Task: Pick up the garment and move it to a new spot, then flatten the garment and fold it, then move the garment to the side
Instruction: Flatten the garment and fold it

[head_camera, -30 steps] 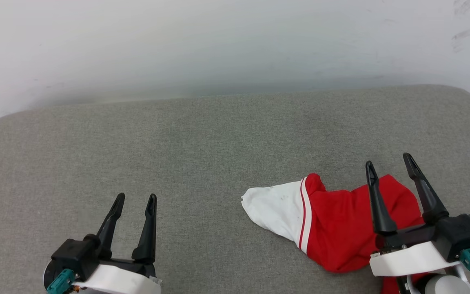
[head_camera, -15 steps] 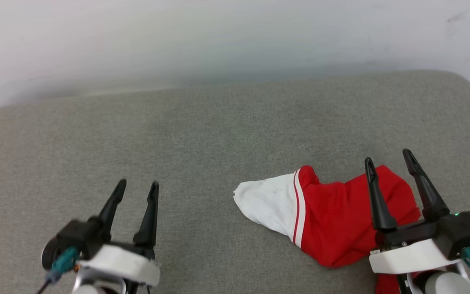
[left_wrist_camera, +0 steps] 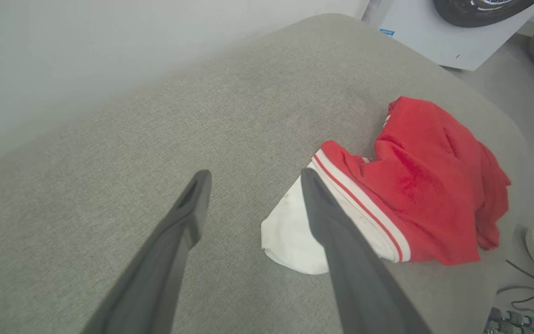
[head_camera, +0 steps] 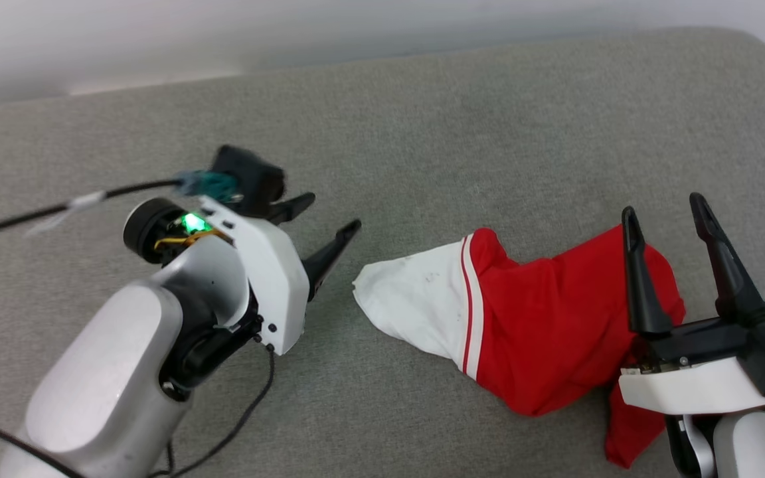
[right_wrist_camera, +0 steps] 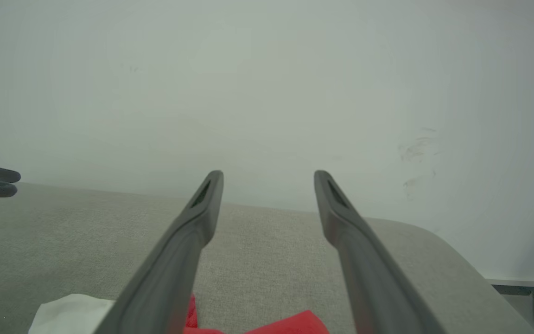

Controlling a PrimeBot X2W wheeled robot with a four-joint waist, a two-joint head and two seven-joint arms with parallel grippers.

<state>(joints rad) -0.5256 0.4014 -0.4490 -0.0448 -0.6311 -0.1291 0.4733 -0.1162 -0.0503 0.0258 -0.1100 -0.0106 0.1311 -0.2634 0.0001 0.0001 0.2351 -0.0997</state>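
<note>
Red cloth with one white sleeve, the garment point(head_camera: 542, 332) lies bunched in the lower right of the head view on the grey padded surface point(head_camera: 455, 119). Its white sleeve point(head_camera: 416, 312) points toward the middle of the frame.

Over the last second the left gripper point(head_camera: 333, 211) has left the lower-left corner. It now sits left of centre, arm raised, with its fingers turned toward the sleeve tip, near it but apart. The camera has also tipped down, so the strip of wall point(head_camera: 157, 40) at the top is thinner. The shirt itself does not seem to have shifted on the surface.

The left gripper's fingers are spread wide and hold nothing. In the left wrist view the sleeve lies just past the right-hand finger. The right gripper point(head_camera: 663, 206) hangs over the red part at the lower right, also spread and empty.

This looks like the reach for the first pick-up, with the sleeve as the likely place to take hold. Nothing is grasped yet.
</note>
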